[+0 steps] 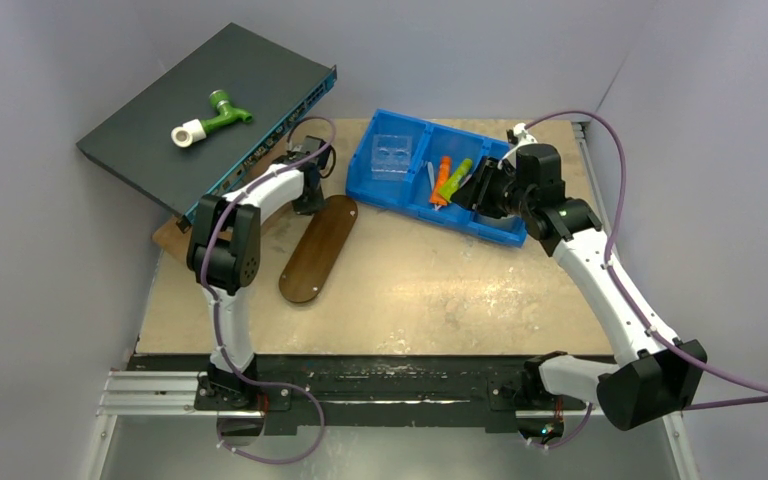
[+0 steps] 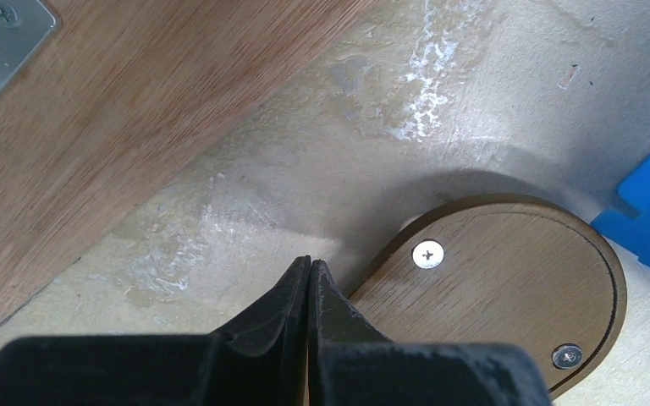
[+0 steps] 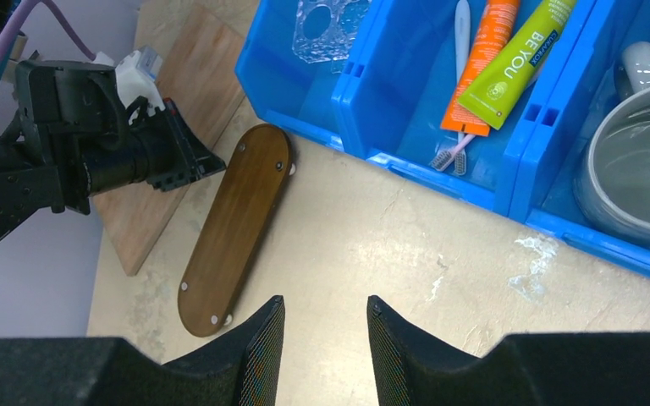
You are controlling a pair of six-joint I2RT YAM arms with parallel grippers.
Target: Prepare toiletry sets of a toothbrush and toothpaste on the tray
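Beige table [image 1: 410, 300] sitting inside grey walls. Tray [image 1: 318, 248] lying flat just left of blue bin [image 3: 423, 165]. Orange tube [image 3: 484, 59], green tube [image 3: 520, 55] and toothbrushes [image 3: 462, 42] lying in the bin's middle compartment. Left gripper [image 2: 310, 264] pinching closed on nothing, by the tray's bin-side end. Right gripper [image 3: 326, 309] hovering half-spread and empty, in front of the bin.

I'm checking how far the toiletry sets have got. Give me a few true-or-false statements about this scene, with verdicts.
1. The oval tray has nothing on it. True.
2. The orange tube and the lime-green tube lie on the tray. False: both tubes lie in the middle compartment of the blue bin.
3. The left gripper is open. False: its jaws are shut with nothing between them, beside the tray's rounded end.
4. The right gripper is open and holds nothing. True.
5. A grey mug sits in the bin compartment next to the tubes. True.
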